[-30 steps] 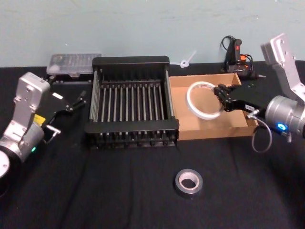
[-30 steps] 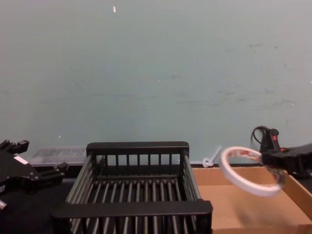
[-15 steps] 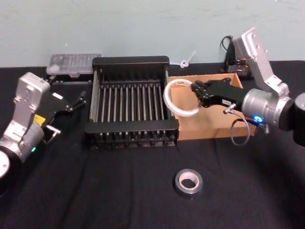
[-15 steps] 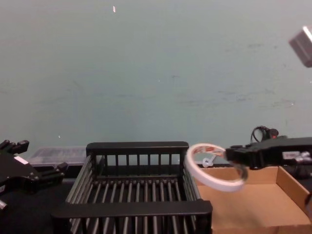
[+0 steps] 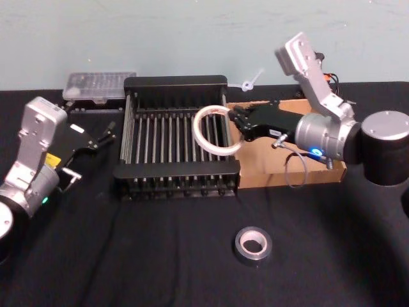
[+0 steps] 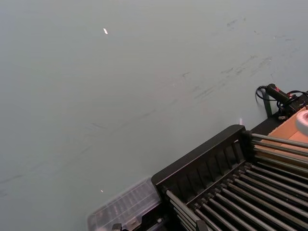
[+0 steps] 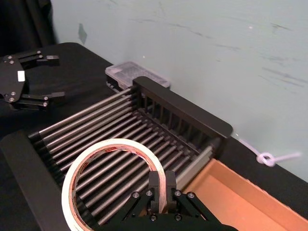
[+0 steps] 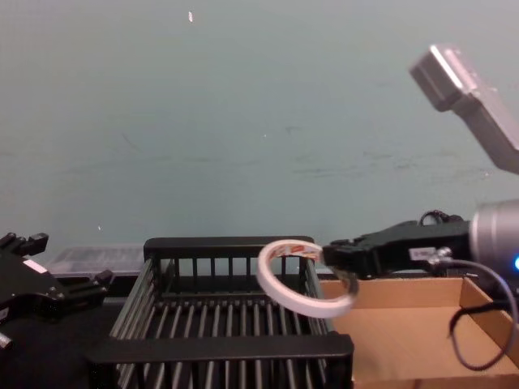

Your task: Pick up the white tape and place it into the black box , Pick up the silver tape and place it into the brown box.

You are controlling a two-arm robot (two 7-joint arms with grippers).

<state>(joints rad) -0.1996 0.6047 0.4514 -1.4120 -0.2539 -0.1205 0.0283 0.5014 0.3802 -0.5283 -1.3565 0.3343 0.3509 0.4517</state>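
Observation:
My right gripper (image 5: 235, 125) is shut on the rim of the white tape (image 5: 197, 131), a thin white ring with red markings. It holds the ring tilted in the air over the right part of the black box (image 5: 176, 82). The right wrist view shows the white tape (image 7: 96, 149) above the crate's bars. The silver tape (image 5: 239, 246) lies flat on the black cloth in front of the boxes. Right of the crate sits the brown box (image 5: 291, 176), under my right forearm. My left gripper (image 5: 105, 134) is parked open at the left.
A clear plastic case (image 5: 99, 86) lies behind the crate's left corner. A white zip tie (image 5: 250, 80) and a black corded tool (image 5: 316, 67) lie at the back right by the wall. Black cloth covers the table.
My right gripper has carried the white tape leftward, from over the brown box to over the black box's right side. The left arm and the silver tape have not moved.

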